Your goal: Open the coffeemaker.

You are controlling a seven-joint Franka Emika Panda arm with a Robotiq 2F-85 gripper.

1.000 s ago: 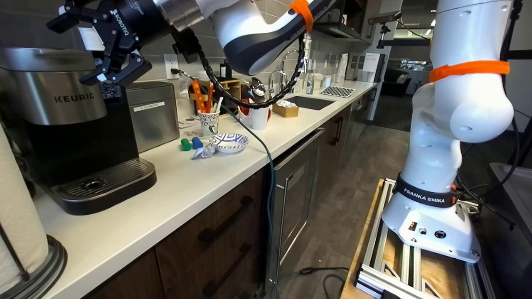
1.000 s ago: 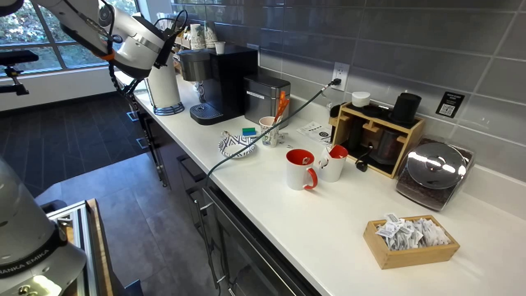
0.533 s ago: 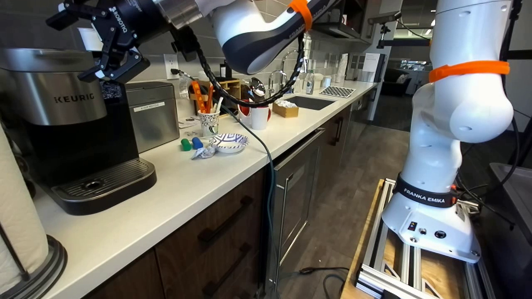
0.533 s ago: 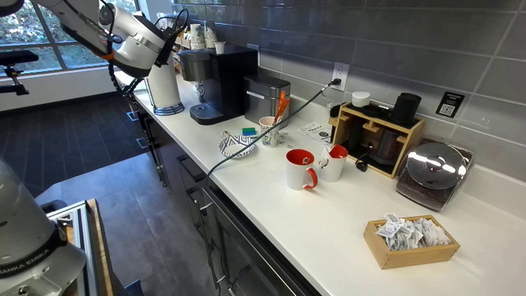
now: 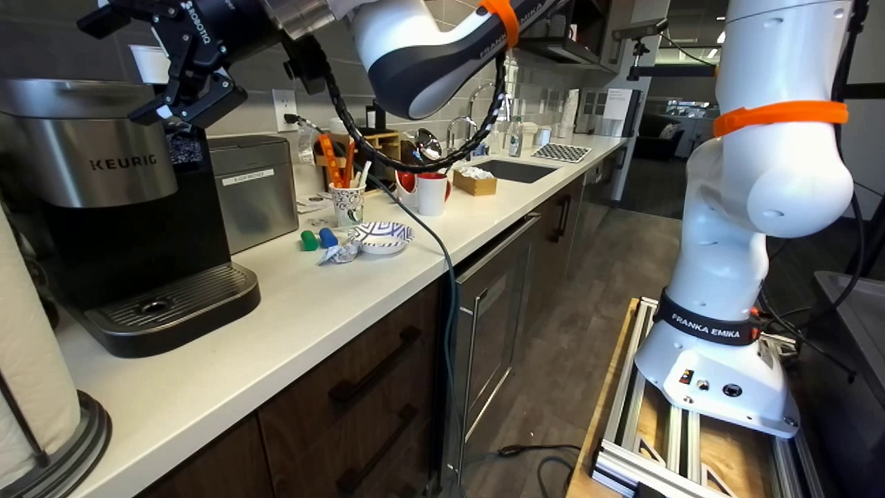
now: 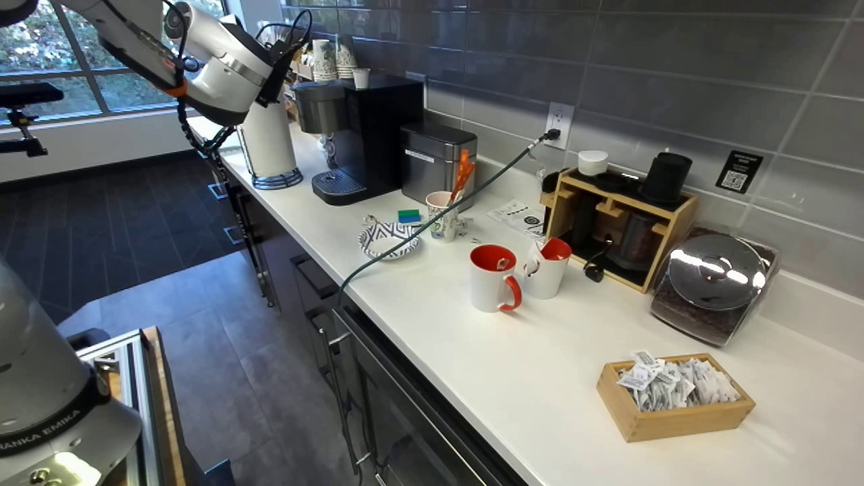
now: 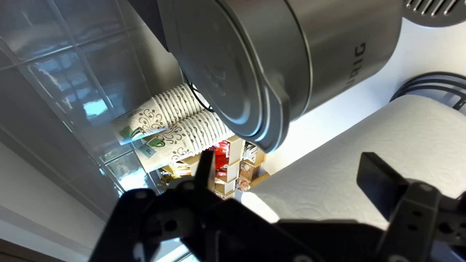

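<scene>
The coffeemaker [image 5: 131, 162] is a large black machine with a silver band lettered KEURIG, standing on the counter. It also shows in an exterior view [image 6: 391, 128], and its head fills the top of the wrist view [image 7: 327, 40]. Its lid [image 7: 222, 69] looks down, with a front lip [image 7: 278, 120] that points toward my jaws. My gripper [image 5: 119, 69] is open and empty, above and beside the head in an exterior view. In the wrist view the fingers [image 7: 287, 160] are wide apart, with the lip above and between them and no contact seen. The fingers are hidden in an exterior view.
A paper towel roll [image 7: 338, 156] stands close by the jaws. Stacked paper cups [image 7: 174, 134] are behind the head, and a small white cup [image 6: 362, 78] sits on the machine. A steel box [image 5: 254, 194] stands beside it. A cable [image 5: 442, 256] hangs over the counter edge.
My gripper has risen slightly beside the coffeemaker's head. It stays open. The coffeemaker and the things on the counter have not moved.
</scene>
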